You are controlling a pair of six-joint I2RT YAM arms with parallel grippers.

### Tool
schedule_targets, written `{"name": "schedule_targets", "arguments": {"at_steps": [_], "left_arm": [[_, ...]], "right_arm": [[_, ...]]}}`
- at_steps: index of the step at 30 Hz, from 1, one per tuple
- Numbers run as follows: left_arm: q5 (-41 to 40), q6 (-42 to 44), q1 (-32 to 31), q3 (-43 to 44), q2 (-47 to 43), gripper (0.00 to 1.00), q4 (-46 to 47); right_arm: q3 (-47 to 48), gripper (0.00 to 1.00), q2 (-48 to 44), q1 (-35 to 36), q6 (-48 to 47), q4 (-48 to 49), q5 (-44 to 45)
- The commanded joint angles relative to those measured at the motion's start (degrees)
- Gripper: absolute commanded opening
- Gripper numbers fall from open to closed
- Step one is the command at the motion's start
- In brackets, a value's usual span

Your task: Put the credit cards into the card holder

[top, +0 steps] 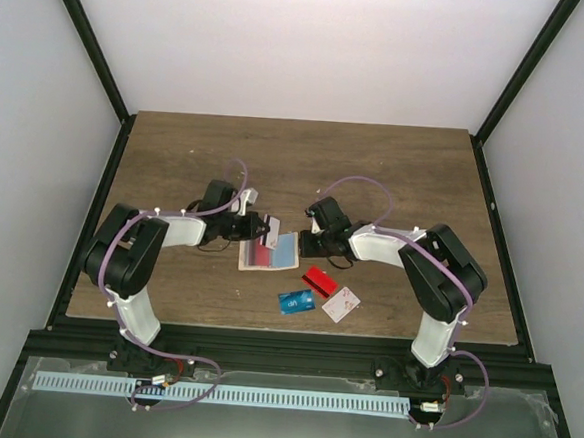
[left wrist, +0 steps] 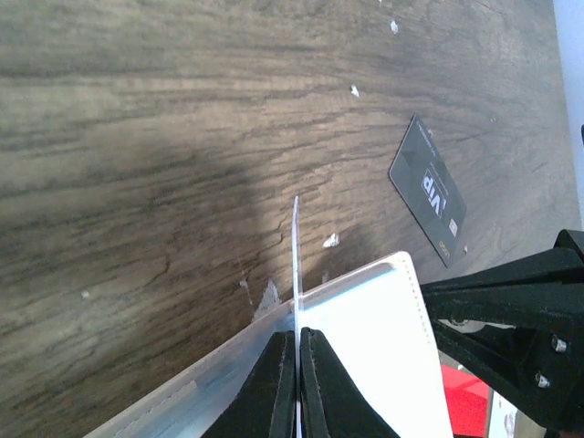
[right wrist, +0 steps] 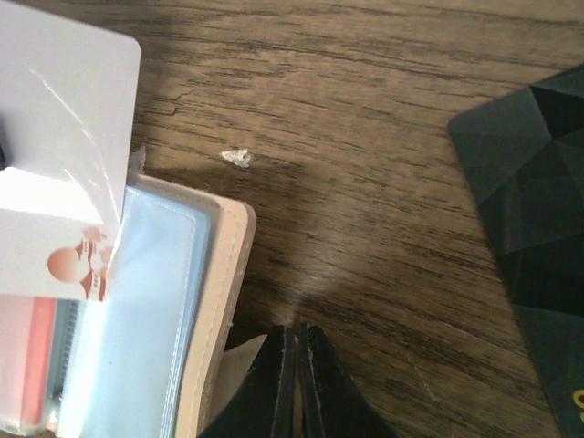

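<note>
From above, the beige holder (top: 269, 260) lies open on the wooden table (top: 176, 161) between the left gripper (top: 259, 227) and the right gripper (top: 304, 242). Something red sits in its clear sleeves. A red card (top: 319, 280) and a blue card (top: 295, 300) lie loose nearby. Left wrist: the left gripper pinches a thin white card (left wrist: 296, 255), edge-on over the stitched holder. Right wrist: the right gripper is pressed together at the holder's soft rim, though I cannot tell if it nips it. A faceted black card (right wrist: 529, 228) lies flat.
</note>
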Motion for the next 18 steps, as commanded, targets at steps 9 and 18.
{"name": "schedule_targets", "arguments": {"at_steps": [9,18], "left_arm": [[4.8,-6.3,-0.1,-4.0,0.8,0.04,8.4],[5.1,-5.0,0.0,-1.9,0.8,0.04,5.8]], "right_arm": [[-0.6,0.01,3.0,0.1,0.4,-3.8,0.2],[-0.8,0.19,-1.3,0.1,-1.3,-6.3,1.5]]}}
